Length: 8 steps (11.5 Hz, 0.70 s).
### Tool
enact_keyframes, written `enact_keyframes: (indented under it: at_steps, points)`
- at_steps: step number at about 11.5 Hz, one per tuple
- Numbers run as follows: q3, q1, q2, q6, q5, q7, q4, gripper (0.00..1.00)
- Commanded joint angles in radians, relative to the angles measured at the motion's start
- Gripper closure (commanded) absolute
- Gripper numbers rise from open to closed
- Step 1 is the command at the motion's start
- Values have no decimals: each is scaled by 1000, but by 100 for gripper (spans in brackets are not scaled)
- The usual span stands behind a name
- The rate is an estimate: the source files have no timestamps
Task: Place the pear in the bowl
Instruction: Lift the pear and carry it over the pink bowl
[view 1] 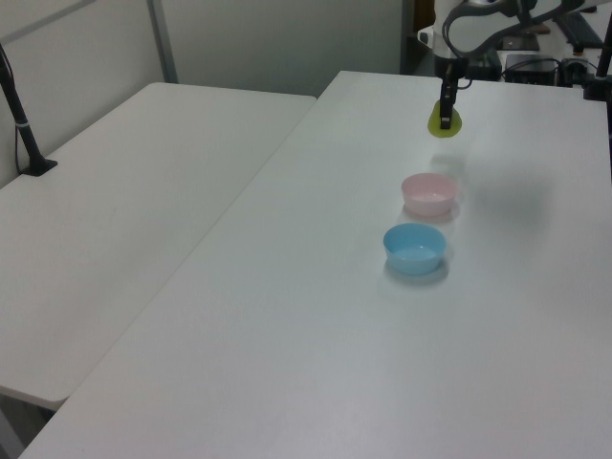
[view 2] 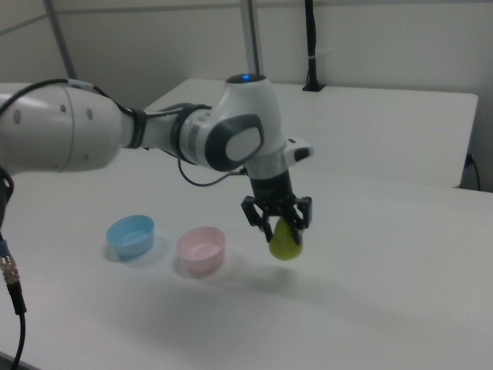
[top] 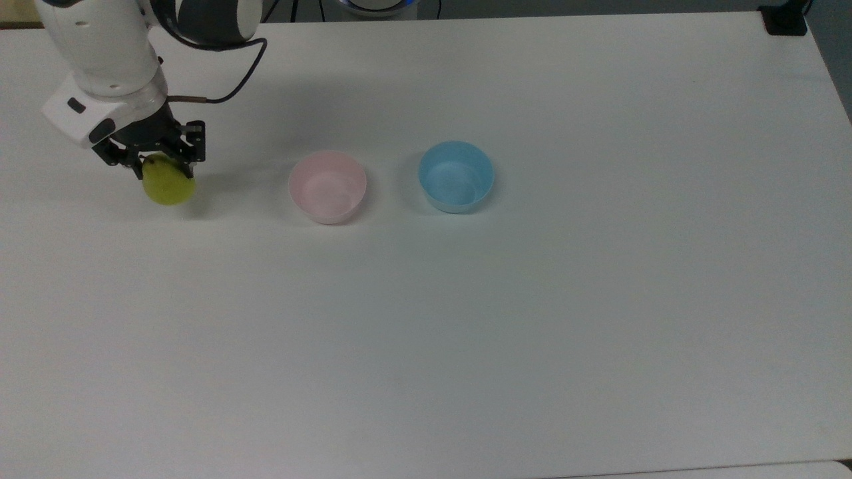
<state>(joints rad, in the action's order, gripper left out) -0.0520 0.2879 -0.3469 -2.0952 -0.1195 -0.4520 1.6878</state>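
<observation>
End effector [view 2: 278,224] clenched on the pear [view 2: 286,241], lifted off the surface – carry phase; next, travel toward three o'clock in the top view to the pink bowl [top: 327,185]

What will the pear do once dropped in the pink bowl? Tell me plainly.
The pear hangs lifted, pinched around its wider middle by the pincer. Being rounded, it will probably roll or wobble before settling. The pink bowl looks light and thin, so it may slide or tip if the pear lands on its rim.

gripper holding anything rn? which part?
Yes: the gripper is shut on the pear, pinching the sides of its wider body. The pear hangs between the fingers, clear of the table.
</observation>
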Motion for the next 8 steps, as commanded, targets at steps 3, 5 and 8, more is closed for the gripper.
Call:
enact_keyframes:
  at_steps: [3,5,8]
  points:
    - [-6,-145,192,126,-6,199,136,63]
    - [-6,-234,195,120,-6,316,173,63]
    - [-5,-301,181,98,-5,390,206,62]
